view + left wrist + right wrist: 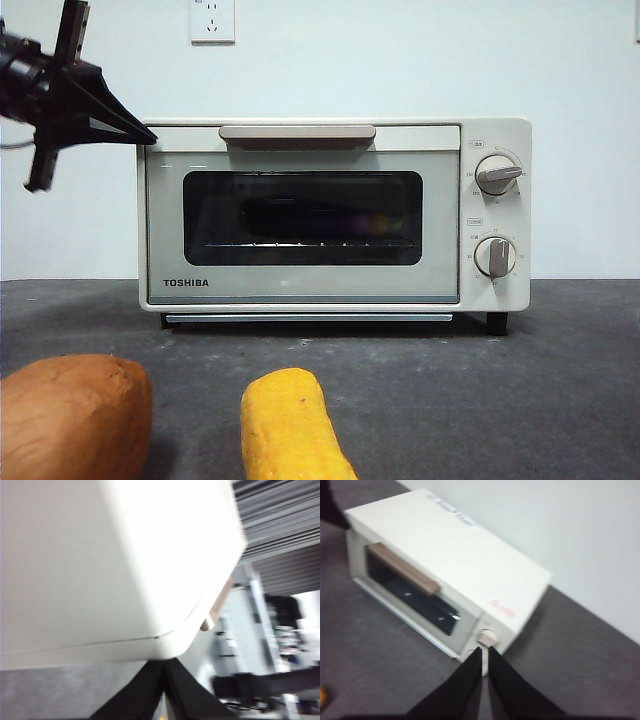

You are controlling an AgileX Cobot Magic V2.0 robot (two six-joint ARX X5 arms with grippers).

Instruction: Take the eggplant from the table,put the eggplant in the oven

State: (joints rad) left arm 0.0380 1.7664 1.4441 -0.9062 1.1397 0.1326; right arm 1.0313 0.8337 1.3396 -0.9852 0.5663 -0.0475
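1. Standing in the middle of the front view, the oven (335,215) has its door shut, the handle bar (297,135) running along the top of the door and two knobs (496,215) on its right side. Behind the dark glass a long dark shape with a faint coloured glint lies on the wire rack; it may be the eggplant (320,215), but the glass is too dark to be sure. At the near edge of the table (500,400) lie a sweet potato (72,415) and, just beside it, a corn cob (290,425), not touching. A dark gripper comes in from the upper left, its tip at the oven's top left corner.

2. In the left wrist view, which is blurred, the left gripper (164,667) sits right against the oven's cream corner (165,645), with the end of the handle bar (217,607) beyond. Its jaws meet at a point, pressed together, with nothing between them.

3. In the right wrist view the right gripper (485,652) hangs high above the table (370,665), its tips over the oven's knob end (487,637). Its jaws are all but closed, a thin slit between them, pinching nothing. The whole oven (445,565) shows from above, door shut.
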